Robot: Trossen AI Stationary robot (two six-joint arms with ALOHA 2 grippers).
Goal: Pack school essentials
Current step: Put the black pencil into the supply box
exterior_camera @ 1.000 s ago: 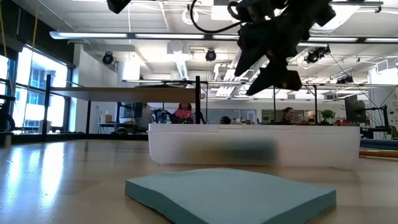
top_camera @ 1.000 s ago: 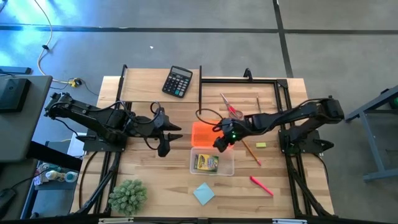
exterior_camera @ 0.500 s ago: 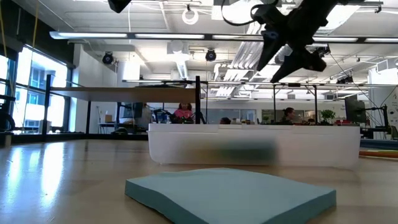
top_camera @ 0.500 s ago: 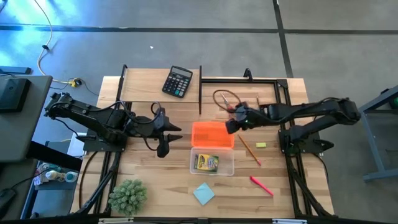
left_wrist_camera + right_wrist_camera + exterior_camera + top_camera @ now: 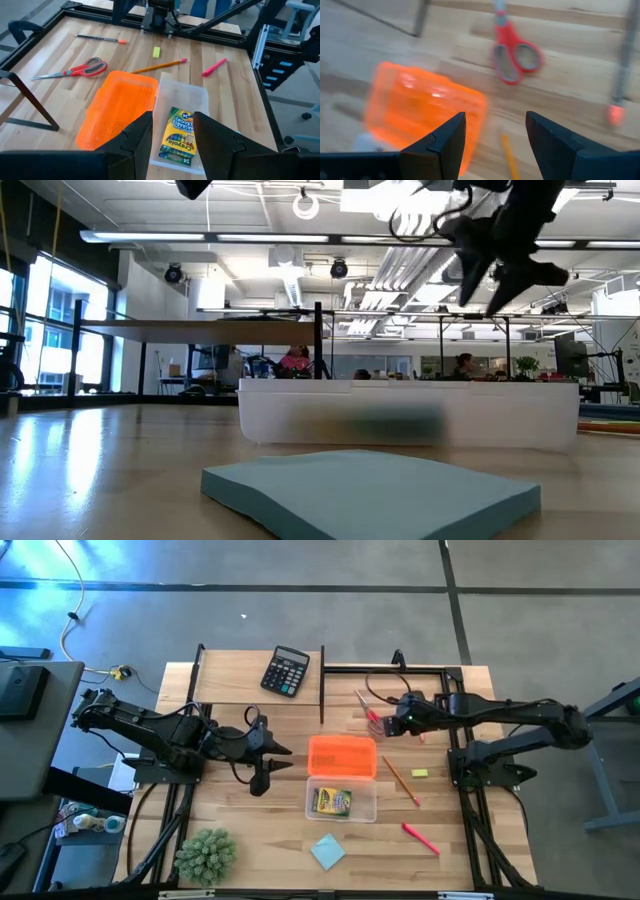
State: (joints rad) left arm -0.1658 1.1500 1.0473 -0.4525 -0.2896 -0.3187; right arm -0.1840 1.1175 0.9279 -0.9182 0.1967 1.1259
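A clear plastic box (image 5: 341, 800) lies open on the table with the yellow-green crayon pack (image 5: 179, 136) lying flat inside it. Its orange lid (image 5: 342, 756) lies on the table at the box's far side. The red-handled scissors (image 5: 512, 50), a yellow pencil (image 5: 402, 780), a dark thin pencil (image 5: 97, 37), a yellow eraser (image 5: 419, 773), a pink-red pen (image 5: 420, 837) and a light-blue note pad (image 5: 327, 851) lie flat on the wood. My right gripper (image 5: 385, 724) hangs open above the scissors. My left gripper (image 5: 268, 762) waits open, left of the lid.
A black calculator (image 5: 286, 671) lies at the far edge and a green spiky plant (image 5: 207, 855) stands at the near left corner. A black metal frame (image 5: 322, 680) runs along the far and right sides. In the low view the note pad (image 5: 370, 490) lies in front of the box (image 5: 410, 425).
My right gripper has risen from just over the box and lid and swung toward the table's far right, turning as it went; it now hangs over the scissors. Its fingers have stayed apart. The box, the lid and the loose things have not moved.
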